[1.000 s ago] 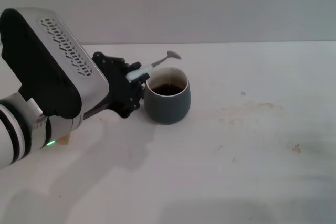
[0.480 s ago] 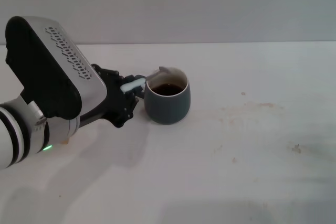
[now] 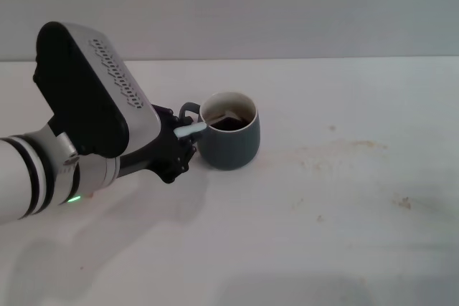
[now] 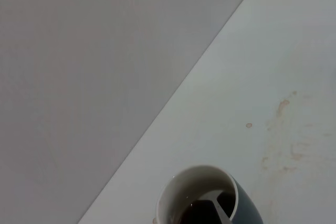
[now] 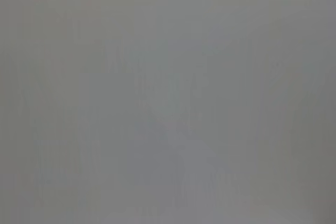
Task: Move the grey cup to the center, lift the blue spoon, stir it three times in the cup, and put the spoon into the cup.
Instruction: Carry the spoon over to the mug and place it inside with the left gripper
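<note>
The grey cup (image 3: pixel 231 145) stands on the white table (image 3: pixel 323 206) a little left of the middle, with dark liquid inside. My left gripper (image 3: pixel 184 136) is just left of the cup, by its handle, and is shut on the pale blue handle of the blue spoon (image 3: pixel 193 130). The spoon slopes over the rim and its metal bowl dips into the liquid. In the left wrist view the cup (image 4: pixel 247 211) shows at the picture's lower edge with the spoon (image 4: pixel 216 204) inside it. My right gripper is out of view.
A faint brownish stain (image 3: pixel 351 147) marks the table to the right of the cup. A plain grey wall (image 3: pixel 287 5) runs behind the table's far edge. The right wrist view shows only flat grey.
The spoon's bowl has come down from above the cup's far rim into the liquid. My left arm has moved down.
</note>
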Robot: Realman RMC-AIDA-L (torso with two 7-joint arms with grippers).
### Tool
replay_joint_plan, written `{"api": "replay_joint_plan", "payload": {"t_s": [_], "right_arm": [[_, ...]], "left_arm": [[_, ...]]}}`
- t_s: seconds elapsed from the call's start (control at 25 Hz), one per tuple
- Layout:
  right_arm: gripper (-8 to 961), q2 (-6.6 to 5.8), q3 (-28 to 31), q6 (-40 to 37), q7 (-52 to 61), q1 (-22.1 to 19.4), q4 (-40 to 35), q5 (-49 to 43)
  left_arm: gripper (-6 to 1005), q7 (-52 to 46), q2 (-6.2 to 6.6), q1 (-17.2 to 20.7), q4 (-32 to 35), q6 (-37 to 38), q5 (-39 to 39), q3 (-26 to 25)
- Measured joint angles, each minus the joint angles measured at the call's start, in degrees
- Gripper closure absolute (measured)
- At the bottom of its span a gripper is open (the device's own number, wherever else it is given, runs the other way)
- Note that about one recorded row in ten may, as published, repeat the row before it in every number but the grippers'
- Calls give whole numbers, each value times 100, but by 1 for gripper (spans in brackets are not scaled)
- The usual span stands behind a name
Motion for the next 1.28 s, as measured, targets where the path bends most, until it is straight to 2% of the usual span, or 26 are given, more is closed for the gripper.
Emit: {"api": "replay_joint_plan", "payload": {"t_s": [0.04, 0.12, 0.24, 0.32, 0.6, 0.92, 1.28], "right_arm": [[955, 0, -3, -2, 0, -4, 10, 0], [955, 0, -8, -8, -12, -44, 59, 0], [954, 0, -9, -33, -18, -62, 80, 0], [954, 0, -10, -86, -21, -78, 89, 0], [954, -9, -10, -89, -24, -80, 115, 0], [954, -23, -10, -89, -29, -42, 115, -1], [954, -31, 12, -69, -33, 5, 100, -1]], "left_arm": [[826, 0, 0, 0, 0, 0, 0, 0], [826, 2, -9, -277, 159, -173, -24, -120], [826, 2, -9, -277, 159, -173, -24, -120], [826, 3, -13, -557, 446, -226, 8, -230], [826, 3, -13, -1008, 937, -254, 7, -480], [826, 3, -12, -1332, 1335, -255, -19, -672], [826, 3, -20, -1602, 1626, -266, -46, -527]]}}
